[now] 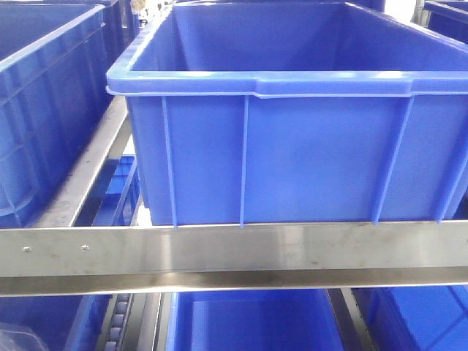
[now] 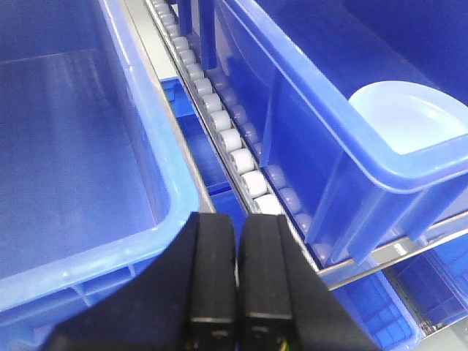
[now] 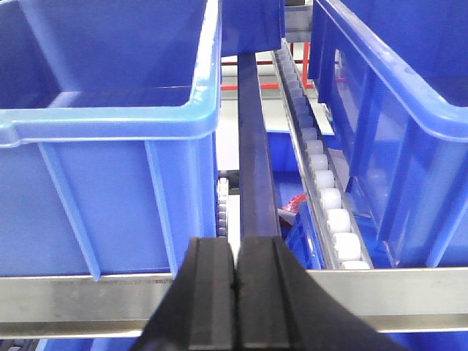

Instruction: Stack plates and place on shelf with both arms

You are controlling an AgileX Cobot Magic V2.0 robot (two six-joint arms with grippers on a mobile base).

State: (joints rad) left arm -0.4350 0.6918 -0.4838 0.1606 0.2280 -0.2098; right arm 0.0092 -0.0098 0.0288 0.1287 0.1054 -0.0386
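A pale bluish-white plate (image 2: 406, 117) lies inside the blue crate (image 2: 314, 139) at the right of the left wrist view; I cannot tell whether it is one plate or two stacked. The shelf is a stainless-steel rack with a flat front rail (image 1: 234, 248) and white roller tracks (image 2: 223, 131). My left gripper (image 2: 238, 219) is shut and empty, over the gap between two crates, left of the plate. My right gripper (image 3: 235, 245) is shut and empty, just in front of the shelf's front rail (image 3: 73, 292). No plate shows in the front or right wrist views.
A big blue crate (image 1: 292, 131) sits on the shelf behind the rail, with another (image 1: 44, 110) to its left. More blue crates (image 1: 248, 322) stand on the level below. Crates (image 3: 110, 146) (image 3: 409, 110) flank a roller track (image 3: 325, 197).
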